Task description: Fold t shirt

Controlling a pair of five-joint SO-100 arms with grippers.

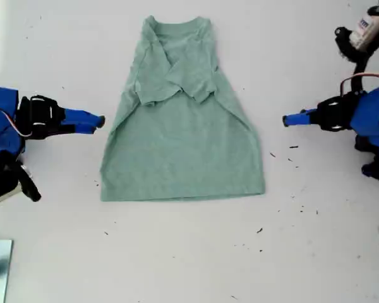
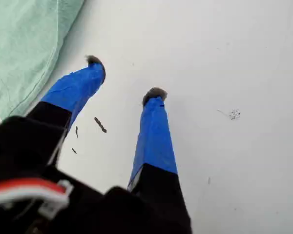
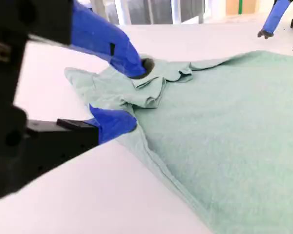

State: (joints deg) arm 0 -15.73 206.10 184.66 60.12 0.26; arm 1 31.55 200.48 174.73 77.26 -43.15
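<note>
Shirt lies flat on table, sleeves folded in. My first gripper, at the exterior view's right, and my second gripper, at its left, are spread, empty; each should likely pinch its side hem squarely

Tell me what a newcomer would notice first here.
The pale green t shirt lies flat in the middle of the white table, both sleeves folded in across its chest. My first gripper at the exterior view's right and my second gripper at its left flank it, both open and empty.
</note>
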